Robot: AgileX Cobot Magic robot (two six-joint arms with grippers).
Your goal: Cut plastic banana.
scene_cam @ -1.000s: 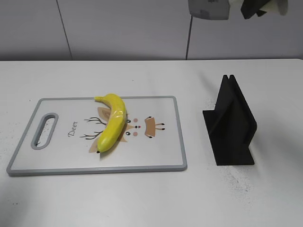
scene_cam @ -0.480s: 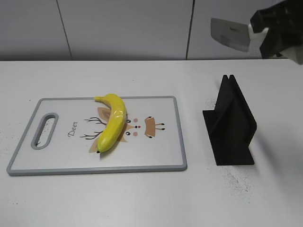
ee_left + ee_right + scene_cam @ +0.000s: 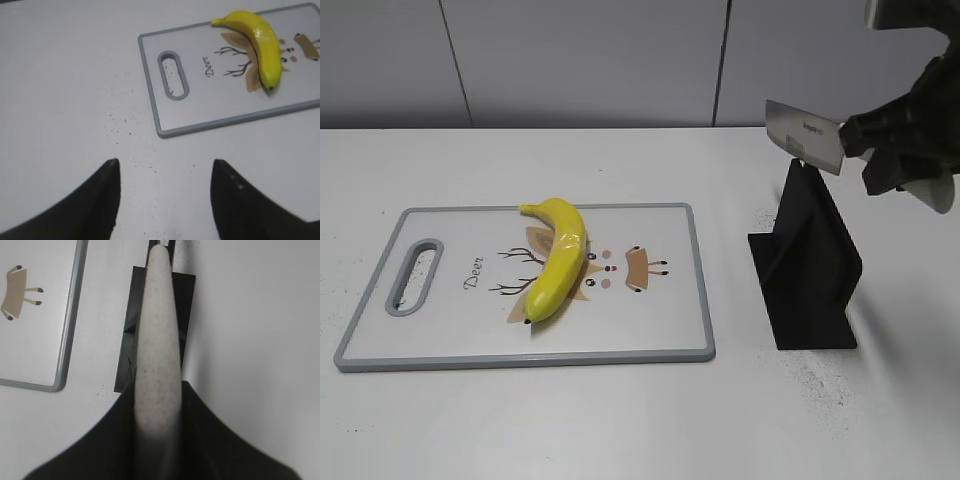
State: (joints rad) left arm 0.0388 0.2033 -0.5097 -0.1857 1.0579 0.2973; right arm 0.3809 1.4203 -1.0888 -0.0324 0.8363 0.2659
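The plastic banana (image 3: 557,258) is glossy yellow and lies diagonally on the grey-rimmed cutting board (image 3: 680,300), across its deer print. It also shows in the left wrist view (image 3: 260,42). My right gripper (image 3: 880,150) is shut on a knife's pale speckled handle (image 3: 157,350). The silver blade (image 3: 802,135) hangs just above the black knife stand (image 3: 810,270), to the right of the board. My left gripper (image 3: 165,200) is open and empty over bare table, near the board's handle end. It is out of the exterior view.
The cutting board (image 3: 200,125) has a slot handle (image 3: 413,277) at its left end. The black knife stand (image 3: 131,355) stands upright on the white table, right of the board. A grey panelled wall runs along the back.
The right gripper with the knife has come down from the top edge of the view to just above the knife stand. The banana and board have not moved.
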